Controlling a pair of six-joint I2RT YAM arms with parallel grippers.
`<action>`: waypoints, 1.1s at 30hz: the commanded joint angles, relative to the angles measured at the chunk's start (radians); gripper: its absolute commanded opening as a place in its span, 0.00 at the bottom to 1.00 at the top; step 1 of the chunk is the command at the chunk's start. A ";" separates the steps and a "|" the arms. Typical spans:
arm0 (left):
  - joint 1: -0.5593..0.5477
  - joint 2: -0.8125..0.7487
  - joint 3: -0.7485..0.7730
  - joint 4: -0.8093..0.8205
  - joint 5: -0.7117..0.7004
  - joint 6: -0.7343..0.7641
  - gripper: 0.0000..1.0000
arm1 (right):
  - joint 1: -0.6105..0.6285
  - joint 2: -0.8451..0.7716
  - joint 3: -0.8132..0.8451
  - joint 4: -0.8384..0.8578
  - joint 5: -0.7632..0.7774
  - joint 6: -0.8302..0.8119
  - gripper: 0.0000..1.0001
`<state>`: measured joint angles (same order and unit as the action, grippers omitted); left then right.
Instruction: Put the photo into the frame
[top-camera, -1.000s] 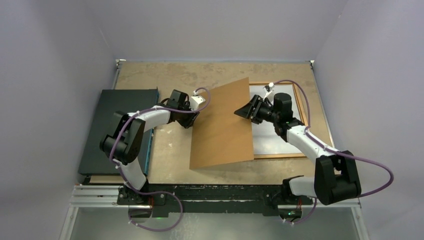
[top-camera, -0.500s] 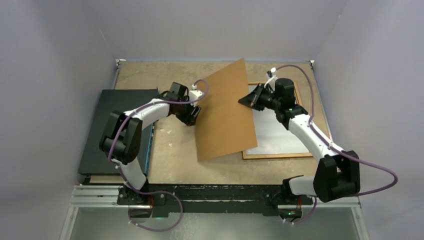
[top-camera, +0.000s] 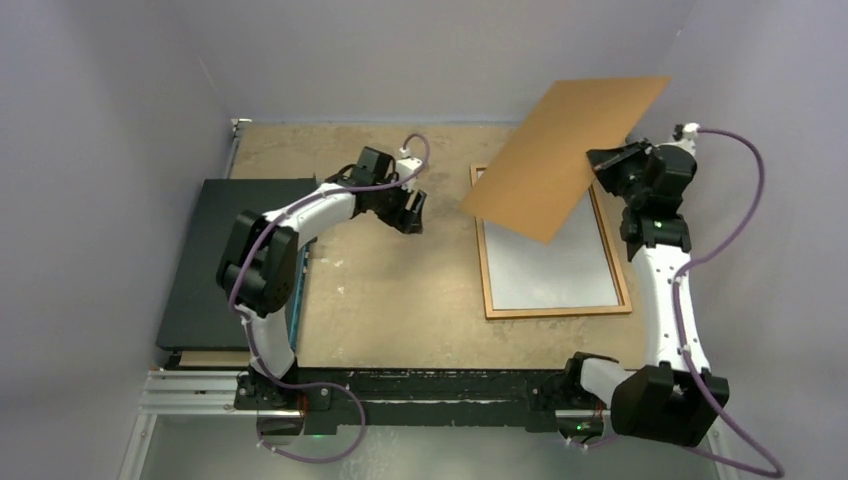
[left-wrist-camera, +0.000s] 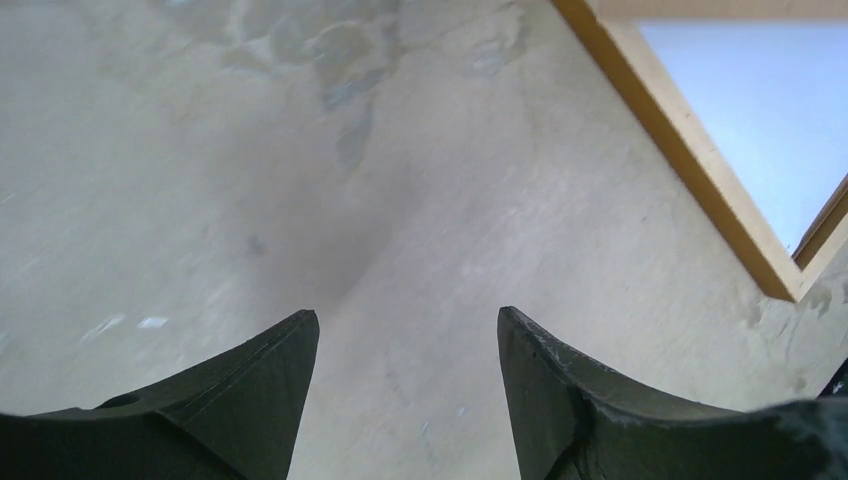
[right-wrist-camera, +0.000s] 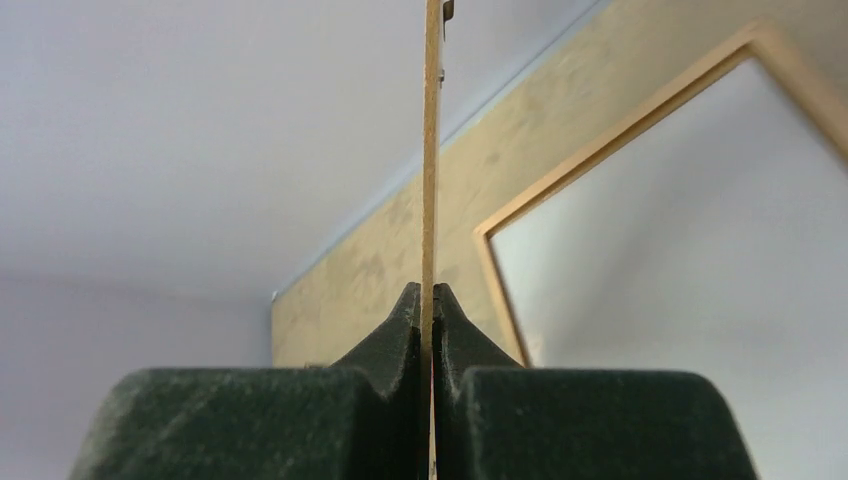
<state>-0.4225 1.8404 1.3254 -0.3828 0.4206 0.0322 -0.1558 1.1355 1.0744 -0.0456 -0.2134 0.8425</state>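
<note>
The frame (top-camera: 555, 311), thin orange-brown wood round a clear pane, lies flat on the table's right half. Its corner also shows in the left wrist view (left-wrist-camera: 690, 160) and its rim in the right wrist view (right-wrist-camera: 620, 135). My right gripper (top-camera: 607, 163) is shut on the edge of the plain brown backing board (top-camera: 560, 155) and holds it tilted in the air above the frame's far end. The right wrist view shows the board (right-wrist-camera: 432, 150) edge-on, pinched in the gripper (right-wrist-camera: 427, 290). My left gripper (top-camera: 413, 212) hovers open over bare table left of the frame, nothing between its fingers (left-wrist-camera: 405, 320). The photo is out of view.
A dark flat box (top-camera: 225, 250) lies at the table's left edge beside the left arm. Grey walls close in the table on three sides. The raised board overhangs the table's back right corner.
The right arm has lifted the backing board up and to the right, uncovering the frame. The left gripper has come off the board's left edge and opened wider.
</note>
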 joint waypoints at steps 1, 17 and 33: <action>-0.089 0.104 0.087 0.119 0.050 -0.134 0.64 | -0.045 -0.091 0.089 -0.009 0.158 0.058 0.00; -0.257 0.425 0.396 0.265 0.032 -0.381 0.61 | -0.068 -0.205 0.055 -0.023 0.325 0.091 0.00; -0.290 0.464 0.355 0.282 -0.106 -0.377 0.57 | -0.071 -0.234 0.054 -0.057 0.431 0.091 0.00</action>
<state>-0.7090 2.2963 1.6943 -0.1120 0.3721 -0.3313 -0.2230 0.9367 1.0939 -0.2005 0.1856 0.9051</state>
